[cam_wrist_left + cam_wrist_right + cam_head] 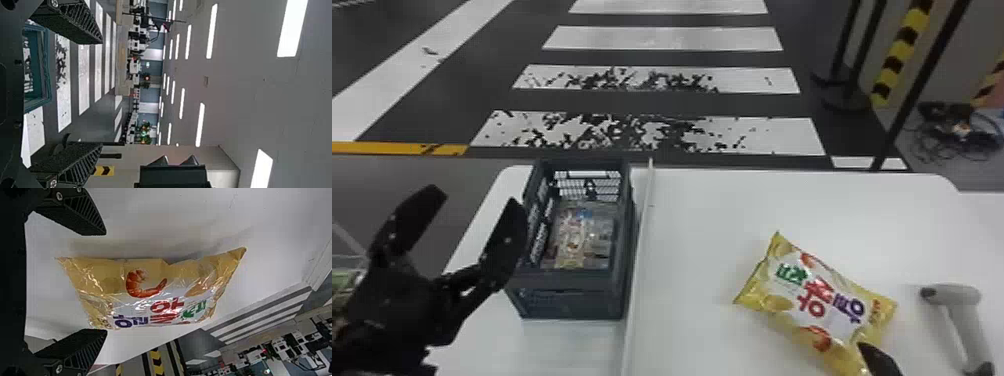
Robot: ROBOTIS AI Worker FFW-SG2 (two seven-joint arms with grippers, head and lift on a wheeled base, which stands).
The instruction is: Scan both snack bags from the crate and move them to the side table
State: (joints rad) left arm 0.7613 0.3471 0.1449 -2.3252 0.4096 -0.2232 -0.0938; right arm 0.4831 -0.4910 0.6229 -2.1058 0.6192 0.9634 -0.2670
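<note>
Nearest us is our left hand (475,200), its fingers spread wide, held high to the left of the crate (567,281) and clear of it. The crate stands on the white counter (707,215), just left of a thin raised strip (643,235). In it we see clear-wrapped packs (582,235), too blurred for us to tell one from another or to pick out a second snack bag.

Right of the strip, well apart from the crate, a yellow bag (812,295) lies on the counter, printed face up and set at a slant. Our right hand (880,361) is at its near edge in the head view. In the right wrist view that hand's fingers are wide apart, with the bag across the space before them; we cannot tell whether they touch it. To the right of the bag a scanner (954,296) lies on the counter.
</note>
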